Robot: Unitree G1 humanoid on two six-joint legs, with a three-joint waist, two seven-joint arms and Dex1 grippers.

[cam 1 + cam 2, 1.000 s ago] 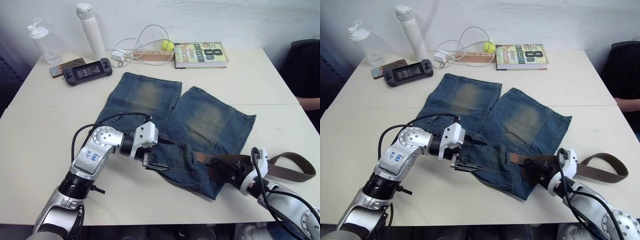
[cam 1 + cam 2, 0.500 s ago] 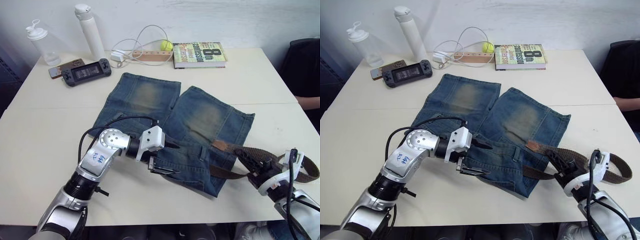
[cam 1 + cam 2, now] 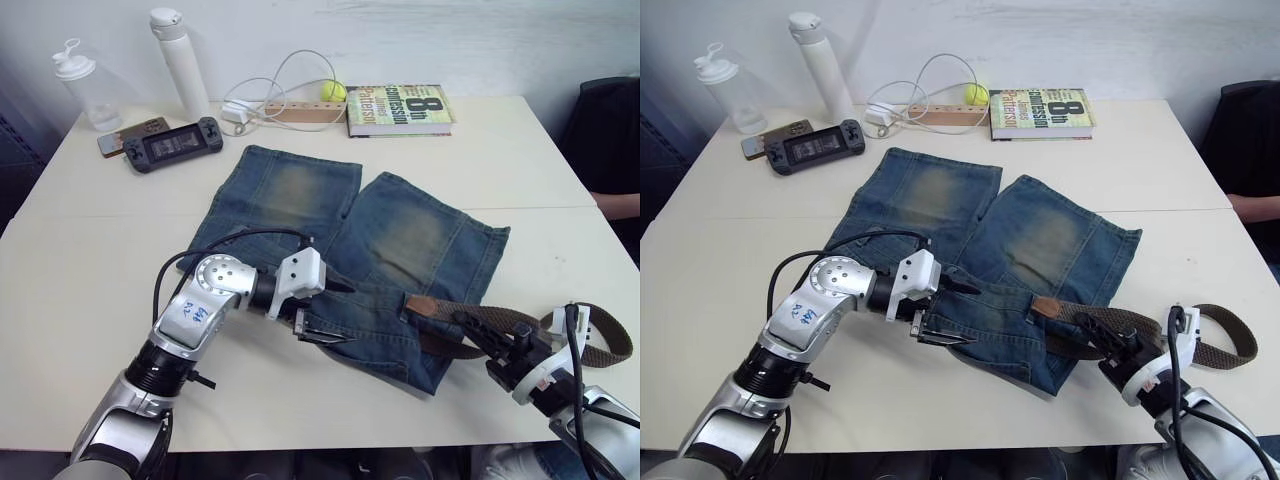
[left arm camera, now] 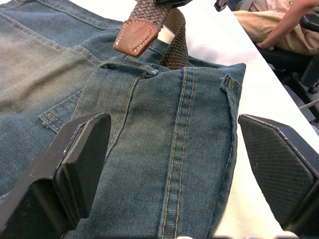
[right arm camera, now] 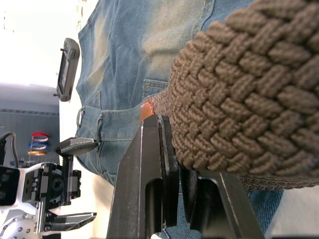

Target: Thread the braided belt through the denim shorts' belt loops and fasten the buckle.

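Observation:
The denim shorts (image 3: 400, 240) lie flat mid-table, waistband toward me. My left gripper (image 3: 345, 313) is open, one finger on each side of the waistband's left part; a belt loop (image 4: 130, 67) lies just beyond its fingers. The braided belt (image 3: 455, 318) lies over the waistband's right part, its tan leather tip (image 3: 420, 305) pointing left, and curls back into a loop at the table's right (image 3: 605, 345). My right gripper (image 3: 488, 338) is shut on the belt a little behind the tip, and the woven strap (image 5: 249, 89) sits tight against its fingers. The buckle is hidden.
At the table's back stand a white bottle (image 3: 180, 60), a clear bottle (image 3: 85, 85), a game console (image 3: 175, 143), a phone (image 3: 125, 136), a white cable (image 3: 280, 90) with a yellow ball (image 3: 333, 90), and a book (image 3: 400, 108). A person's arm (image 3: 620, 205) shows at the right edge.
My right gripper pulled the belt right and lifted it, then came back left and down; the tan tip now rests slightly right of where it began. The left gripper barely shifted.

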